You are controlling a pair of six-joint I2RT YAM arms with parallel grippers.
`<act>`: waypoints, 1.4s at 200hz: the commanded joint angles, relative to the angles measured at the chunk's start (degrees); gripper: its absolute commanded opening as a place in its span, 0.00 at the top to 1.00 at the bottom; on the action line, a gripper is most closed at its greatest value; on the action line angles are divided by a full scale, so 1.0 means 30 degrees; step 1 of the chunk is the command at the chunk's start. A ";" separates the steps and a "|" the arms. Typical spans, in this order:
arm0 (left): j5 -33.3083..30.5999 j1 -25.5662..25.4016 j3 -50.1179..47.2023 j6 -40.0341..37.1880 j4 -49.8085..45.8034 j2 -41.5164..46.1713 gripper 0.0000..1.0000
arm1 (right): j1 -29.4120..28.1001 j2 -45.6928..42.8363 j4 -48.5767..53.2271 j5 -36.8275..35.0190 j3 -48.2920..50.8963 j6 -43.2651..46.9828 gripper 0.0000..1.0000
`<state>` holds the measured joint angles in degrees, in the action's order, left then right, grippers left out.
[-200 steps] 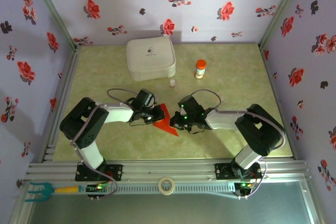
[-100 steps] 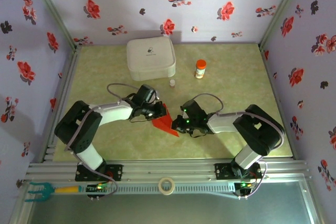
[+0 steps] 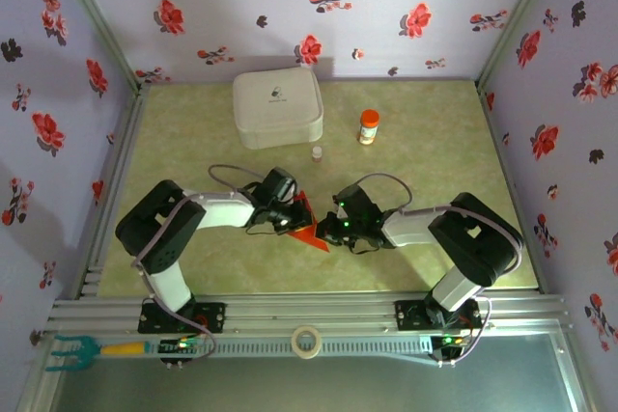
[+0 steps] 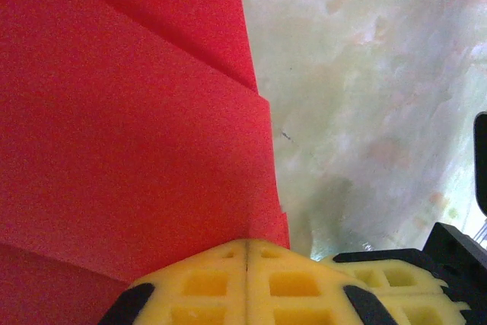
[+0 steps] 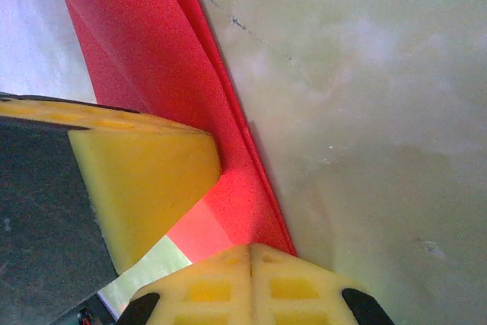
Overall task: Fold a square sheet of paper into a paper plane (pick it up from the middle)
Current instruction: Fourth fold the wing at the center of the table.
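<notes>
Mid-fold: the square sheet of paper [image 3: 305, 219], creased into layered flaps, lies on the table [image 3: 435, 142] between my left gripper [image 4: 247, 253] and right gripper [image 5: 249, 258]. Both have their jaws pressed together at its edges. The next move calls for pressing the crease without dragging the sheet. The outline is cut off, and possibly an edge is nipped; I cannot tell.

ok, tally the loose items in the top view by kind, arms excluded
Red paper: 1
White case: 1
Orange-capped bottle: 1
Small vial: 1
Tape roll: 1
Teal fork: 1
Total: 6
</notes>
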<state>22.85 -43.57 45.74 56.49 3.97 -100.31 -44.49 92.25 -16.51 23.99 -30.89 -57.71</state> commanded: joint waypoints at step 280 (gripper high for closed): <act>0.0004 0.4478 -0.0856 -0.2912 -0.3229 0.5936 0.83 | -0.0404 -0.4289 0.4159 -0.2949 -0.0110 -0.0596 0.87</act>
<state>23.62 -26.57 46.28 45.95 -6.57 -83.09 -45.45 85.19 -10.48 21.12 -31.35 -58.43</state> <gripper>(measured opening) 0.165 0.086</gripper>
